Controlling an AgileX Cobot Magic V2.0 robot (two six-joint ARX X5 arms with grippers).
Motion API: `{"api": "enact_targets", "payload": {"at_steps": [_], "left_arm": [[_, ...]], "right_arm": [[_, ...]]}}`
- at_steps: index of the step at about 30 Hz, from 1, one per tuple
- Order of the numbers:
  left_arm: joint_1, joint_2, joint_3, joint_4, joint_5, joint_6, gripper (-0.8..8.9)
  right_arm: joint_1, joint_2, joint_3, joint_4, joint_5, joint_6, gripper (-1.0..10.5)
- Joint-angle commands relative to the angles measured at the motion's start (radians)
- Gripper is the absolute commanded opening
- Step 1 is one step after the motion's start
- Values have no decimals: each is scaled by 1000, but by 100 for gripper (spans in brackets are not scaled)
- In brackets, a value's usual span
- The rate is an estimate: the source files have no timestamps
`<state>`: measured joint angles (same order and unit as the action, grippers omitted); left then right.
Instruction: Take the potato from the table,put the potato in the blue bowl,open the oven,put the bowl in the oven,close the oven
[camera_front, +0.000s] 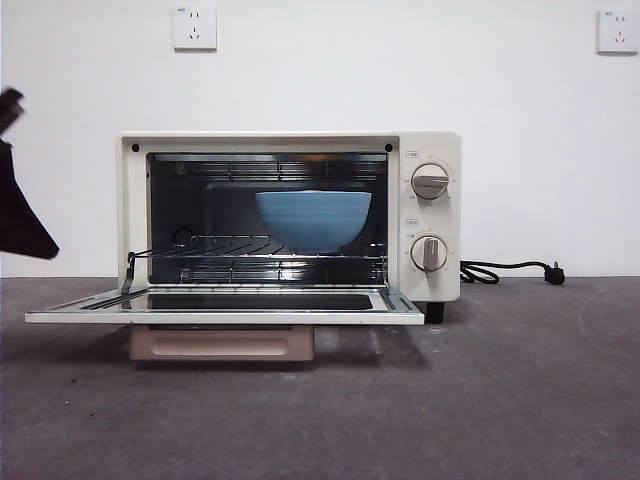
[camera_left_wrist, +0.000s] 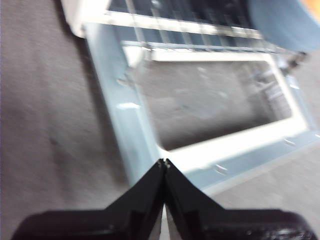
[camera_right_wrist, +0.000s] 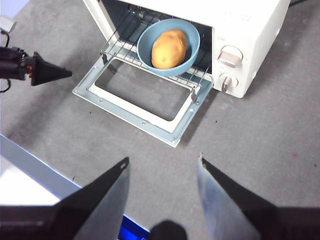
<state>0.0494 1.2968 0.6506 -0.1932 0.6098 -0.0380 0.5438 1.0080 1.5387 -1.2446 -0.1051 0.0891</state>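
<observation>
Fingers of the left gripper (camera_left_wrist: 164, 162) are clenched on nothing, hovering left of the oven (camera_front: 430, 215), near its flat-lying door (camera_front: 225, 315). Inside the oven, the bowl (camera_front: 313, 220) sits on the pulled-out rack (camera_right_wrist: 130, 47), potato (camera_right_wrist: 169, 48) inside it. Right gripper (camera_right_wrist: 162, 172) waits well back from the oven over the counter (camera_front: 500, 400), fingers released. Risk: a fast swing shut could jolt the rack and tip the bowl.

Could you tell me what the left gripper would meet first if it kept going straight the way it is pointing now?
Probably the open oven door. The left gripper, jaws shut, points down at the door's frame, near a front corner. Depth is unclear, so it might just slip past the edge onto the table.
</observation>
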Motion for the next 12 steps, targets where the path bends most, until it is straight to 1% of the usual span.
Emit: {"api": "enact_targets", "payload": {"at_steps": [1, 4, 12], "left_arm": [[8, 57, -9, 42, -45, -13, -8], [20, 108, -9, 67, -67, -12, -8], [21, 213, -9, 132, -50, -10, -9]], "right_arm": [[3, -12, 0, -16, -1, -3, 220], [3, -19, 0, -35, -1, -3, 220], [3, -29, 0, -45, -1, -1, 220]]}}
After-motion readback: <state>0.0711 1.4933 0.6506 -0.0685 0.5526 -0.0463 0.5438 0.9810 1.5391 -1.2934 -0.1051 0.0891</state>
